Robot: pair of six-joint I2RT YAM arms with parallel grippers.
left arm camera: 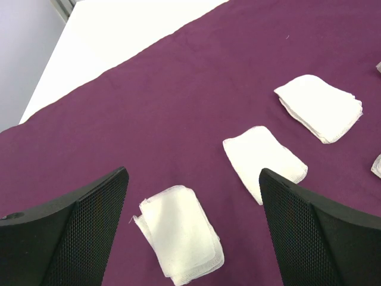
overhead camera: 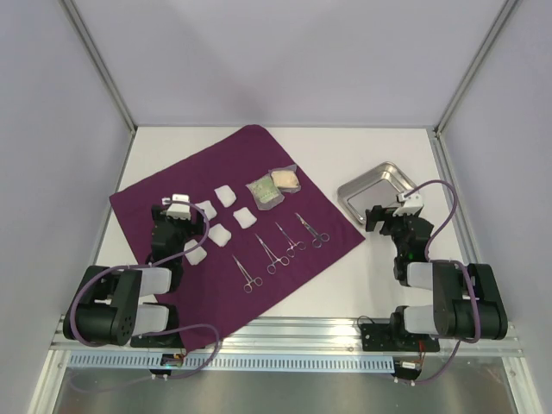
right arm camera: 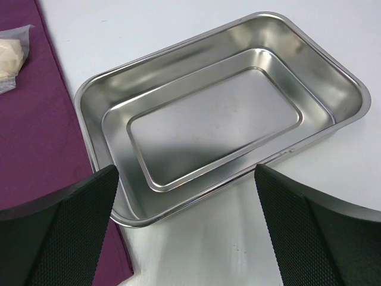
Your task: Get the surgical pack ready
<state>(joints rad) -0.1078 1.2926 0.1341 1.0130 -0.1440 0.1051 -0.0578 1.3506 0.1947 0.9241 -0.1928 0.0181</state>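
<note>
I hold both arms low over the table, jaws wide apart, nothing gripped. My left gripper is above a folded white gauze square on the spread deep-purple fabric cloth. My right gripper is above the empty rectangular steel tray, which sits just off the cloth's right edge. Four metal forceps and two clear packets lie on the cloth. The risks I see are pinching cloth along with gauze and dragging everything askew, or the smooth tray slipping from a rim grip.
</note>
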